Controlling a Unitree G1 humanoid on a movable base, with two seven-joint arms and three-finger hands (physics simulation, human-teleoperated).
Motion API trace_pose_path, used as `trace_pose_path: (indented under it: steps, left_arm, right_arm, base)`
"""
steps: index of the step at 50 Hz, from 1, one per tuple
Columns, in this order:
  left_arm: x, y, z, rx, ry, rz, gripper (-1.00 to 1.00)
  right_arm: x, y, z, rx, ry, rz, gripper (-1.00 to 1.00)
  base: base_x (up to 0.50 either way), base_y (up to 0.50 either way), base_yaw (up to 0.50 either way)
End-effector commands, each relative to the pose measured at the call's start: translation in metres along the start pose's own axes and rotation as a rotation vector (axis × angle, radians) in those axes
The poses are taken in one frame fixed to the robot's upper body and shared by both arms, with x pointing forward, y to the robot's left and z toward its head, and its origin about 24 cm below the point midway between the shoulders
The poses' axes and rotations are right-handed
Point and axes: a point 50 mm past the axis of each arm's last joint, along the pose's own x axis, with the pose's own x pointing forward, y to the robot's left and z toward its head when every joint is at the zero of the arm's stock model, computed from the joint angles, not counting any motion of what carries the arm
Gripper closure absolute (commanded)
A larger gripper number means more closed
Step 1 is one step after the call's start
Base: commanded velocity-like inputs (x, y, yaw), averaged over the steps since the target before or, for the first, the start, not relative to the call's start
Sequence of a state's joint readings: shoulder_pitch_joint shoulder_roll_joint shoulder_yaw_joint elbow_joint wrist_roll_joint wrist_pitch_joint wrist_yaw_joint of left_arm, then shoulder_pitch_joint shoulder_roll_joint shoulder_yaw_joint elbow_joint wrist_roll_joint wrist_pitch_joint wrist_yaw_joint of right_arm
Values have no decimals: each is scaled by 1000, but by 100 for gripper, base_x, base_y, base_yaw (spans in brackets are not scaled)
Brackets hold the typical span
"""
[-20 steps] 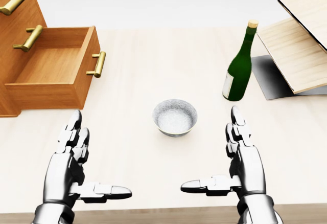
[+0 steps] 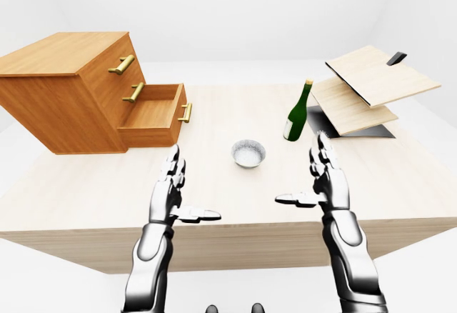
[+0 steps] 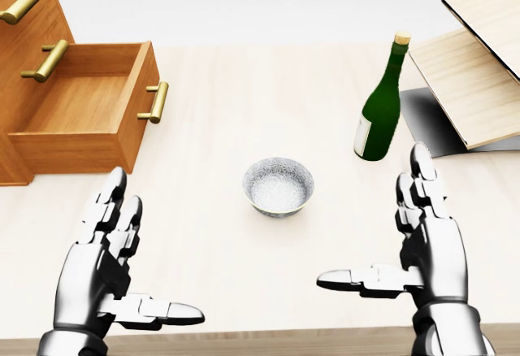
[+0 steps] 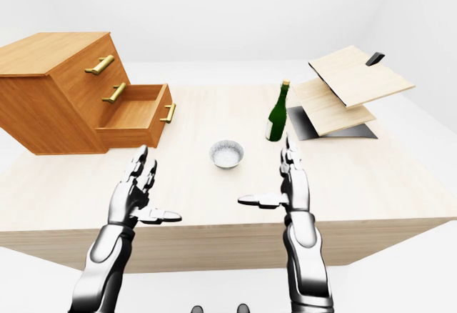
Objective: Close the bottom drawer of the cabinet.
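Observation:
A wooden cabinet [image 2: 68, 91] with three brass-handled drawers stands on the table at the left. Its bottom drawer [image 3: 85, 108] is pulled out and empty, its brass handle [image 3: 155, 102] facing right. My left hand [image 3: 110, 267] is open, palm inward, low in the head view, below the drawer and apart from it. My right hand [image 3: 414, 246] is open too, at the lower right, below the bottle. Neither hand touches anything.
A small white bowl [image 3: 278, 185] sits mid-table between my hands. A green wine bottle [image 3: 382, 104] stands upright at the right. Tilted wooden boards [image 2: 364, 88] over a dark base lie at the far right. The table's near edge [image 3: 260, 346] runs below my hands.

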State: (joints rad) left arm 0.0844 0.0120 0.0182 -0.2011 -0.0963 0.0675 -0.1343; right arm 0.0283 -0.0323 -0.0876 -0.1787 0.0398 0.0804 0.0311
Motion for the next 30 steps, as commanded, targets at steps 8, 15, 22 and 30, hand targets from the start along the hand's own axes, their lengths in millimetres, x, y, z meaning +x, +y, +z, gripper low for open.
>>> trace_pose_path:
  steps: [8,15,22,30]
  left_arm:
    - [-5,-3,15,-4,-50,-24,-100]
    - [-5,-3,15,-9,-52,-27,-100]
    - [-4,-3,15,-1,-53,-27,-100]
    - [-5,-5,14,2,-48,-31,-100]
  right_arm:
    - [-80,-92,158,-60,-723,-368,-100]
    - [-102,-113,175,-6,-819,-450,-100]
    - [-108,-116,178,16,-833,-460,-100]
    - [-107,-114,177,22,-828,-448,-100]
  base:
    - [0,0,0]
    - [0,0,0]
    - [0,0,0]
    - [0,0,0]
